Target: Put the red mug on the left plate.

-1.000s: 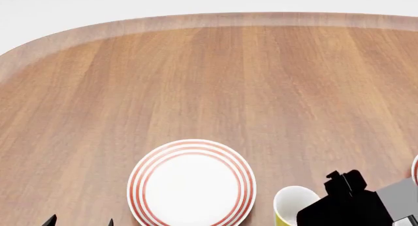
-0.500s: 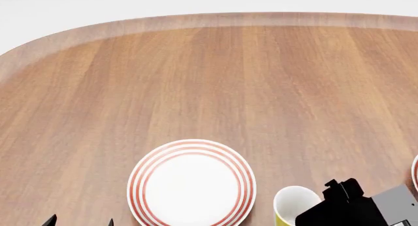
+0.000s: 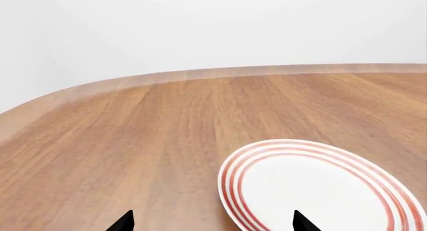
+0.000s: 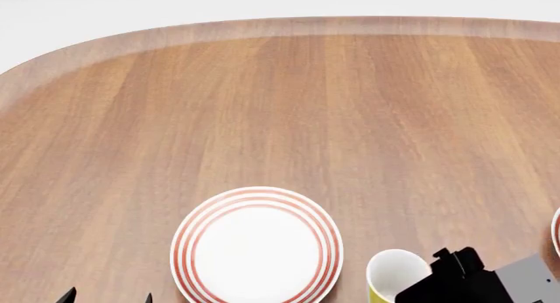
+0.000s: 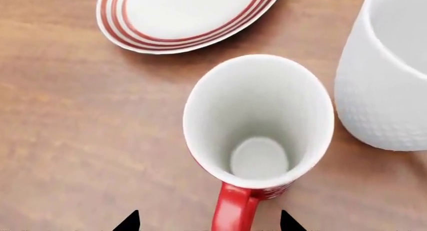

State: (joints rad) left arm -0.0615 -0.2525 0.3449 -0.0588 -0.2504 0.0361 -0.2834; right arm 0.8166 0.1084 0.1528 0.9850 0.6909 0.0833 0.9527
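- The right gripper [image 5: 208, 222] hovers just above the red mug [image 5: 259, 123], looking straight down into its white inside. Only its two dark fingertips [image 5: 128, 222] show, spread wide on either side of the mug's handle [image 5: 233, 208]. It holds nothing.
- The red mug stands upright on the wooden table [image 5: 60, 116]. It is just beside a larger white mug [image 5: 390, 76], with a narrow gap between them, and near a red-ringed plate [image 5: 183, 18].
- The step in hand looks like the approach to grasp the red mug. To do it well, the fingers should close on the handle or the mug wall without knocking the white mug, which stands very close. The mug should stay upright when lifted.
- The left gripper [image 3: 212, 222] also shows only two dark fingertips, well apart, empty, low over the table at the near edge of the left plate [image 3: 320, 191].
- In the head view the left plate [image 4: 256, 245] lies bare on the table [image 4: 280, 106]. A yellow mug [image 4: 391, 274] stands just to its right, and the right arm [image 4: 490, 283] covers what lies beyond that.
- Only the right wrist view shows the red mug and the white mug; the head view shows neither of them.
- Only the head view shows the yellow mug, which stands between the right arm and the left plate. Carrying the red mug across will likely need to clear it.
- Which plate appears beside the red mug in the right wrist view cannot be told for certain.
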